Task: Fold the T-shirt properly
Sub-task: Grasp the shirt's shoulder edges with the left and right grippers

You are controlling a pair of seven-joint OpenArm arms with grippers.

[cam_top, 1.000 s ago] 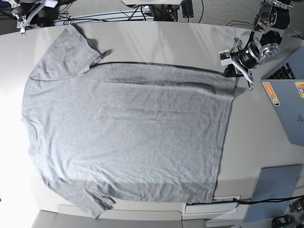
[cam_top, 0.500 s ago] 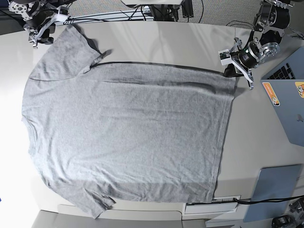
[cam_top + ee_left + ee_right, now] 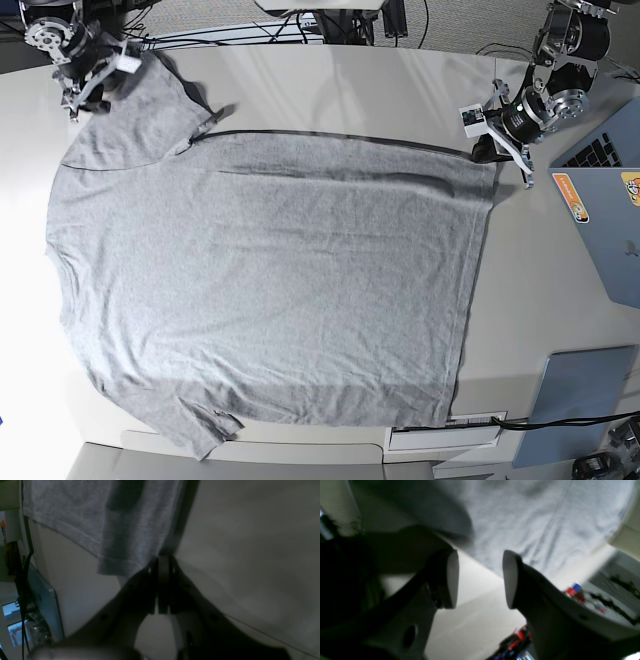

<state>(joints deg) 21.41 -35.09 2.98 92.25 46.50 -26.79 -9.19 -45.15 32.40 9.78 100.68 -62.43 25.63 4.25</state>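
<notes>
The heather-grey T-shirt (image 3: 270, 280) lies spread flat on the pale table (image 3: 350, 90), plain side up, with no lettering showing. Its sleeves are at the upper left and lower left and its hem is on the right. My left gripper (image 3: 483, 153) is at the hem's far right corner. In the left wrist view its fingers (image 3: 160, 562) are pressed together where the shirt's edge (image 3: 112, 562) runs into them. My right gripper (image 3: 85, 92) hovers at the far sleeve's outer edge. In the right wrist view it is open (image 3: 480, 578) and empty above bare table, with the grey cloth (image 3: 532, 517) just beyond.
A stickered laptop lid (image 3: 605, 235) and an open keyboard (image 3: 600, 150) lie at the right edge. A grey pad (image 3: 575, 395) sits at the front right. Cables run along the back of the table. The pad's edge also shows in the left wrist view (image 3: 42, 597).
My right arm has moved from the far left corner rightward and down to the sleeve's edge. The left arm and the shirt have not moved.
</notes>
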